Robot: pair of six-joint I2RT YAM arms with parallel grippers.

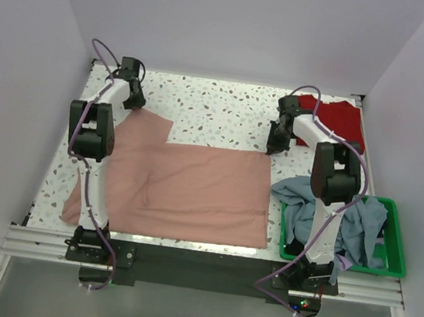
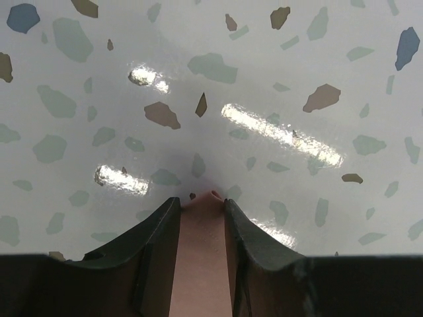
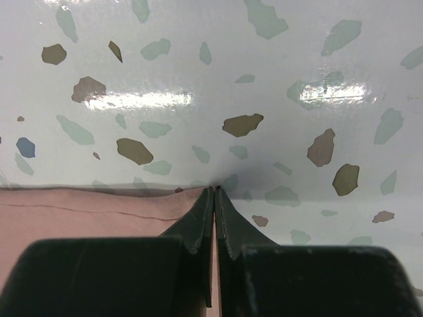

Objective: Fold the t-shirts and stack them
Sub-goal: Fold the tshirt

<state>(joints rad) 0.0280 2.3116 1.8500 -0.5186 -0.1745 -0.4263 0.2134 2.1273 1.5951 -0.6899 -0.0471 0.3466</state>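
Salmon-pink cotton, the salmon-pink t-shirt point(image 1: 192, 191), lies spread flat on the speckled terrazzo table point(image 1: 218, 112), reaching from the left pincer point(image 1: 135, 101) at its far sleeve across to the right pincer point(image 1: 275, 145) at its far right corner. In the left wrist view the left pincer's dark fingers point(image 2: 155, 231) stand apart with a strip of pink cloth filling the gap between them, tips down on the table. The right pincer is closed, its fingers point(image 3: 198, 224) pressed together on the shirt's hemmed edge, with pink cloth lying to their left and bare table beyond. Just beyond and right of the right pincer a deep red t-shirt point(image 1: 338, 120) lies flat. Nearer than that pincer, a blue-grey t-shirt point(image 1: 301, 194) spills from a green basket point(image 1: 396, 245).
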